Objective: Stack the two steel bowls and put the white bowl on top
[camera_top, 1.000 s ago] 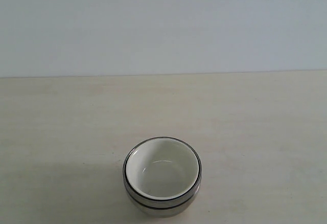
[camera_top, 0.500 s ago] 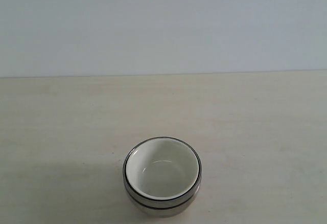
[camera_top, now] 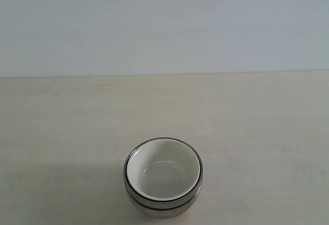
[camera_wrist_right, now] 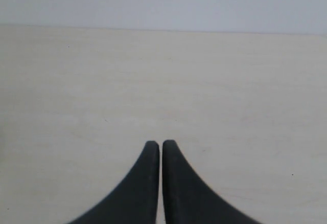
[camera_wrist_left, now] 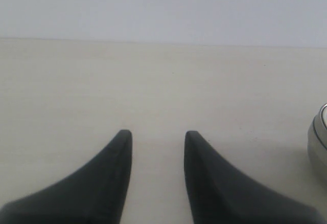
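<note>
In the exterior view the white bowl (camera_top: 163, 171) sits nested inside the steel bowls (camera_top: 162, 206), whose shiny rims and side show around and below it near the table's front edge. Neither gripper appears in that view. The left wrist view shows my left gripper (camera_wrist_left: 156, 134) open above bare table, nothing between its dark fingers (camera_wrist_left: 115, 168), and a sliver of the steel bowl stack (camera_wrist_left: 319, 144) off to one side, apart from it. In the right wrist view my right gripper (camera_wrist_right: 161, 144) is shut with nothing in it; no bowl shows there.
The pale wooden table (camera_top: 247, 117) stretches around the stack, ending at a plain light wall (camera_top: 164, 24) behind. No other objects are in view.
</note>
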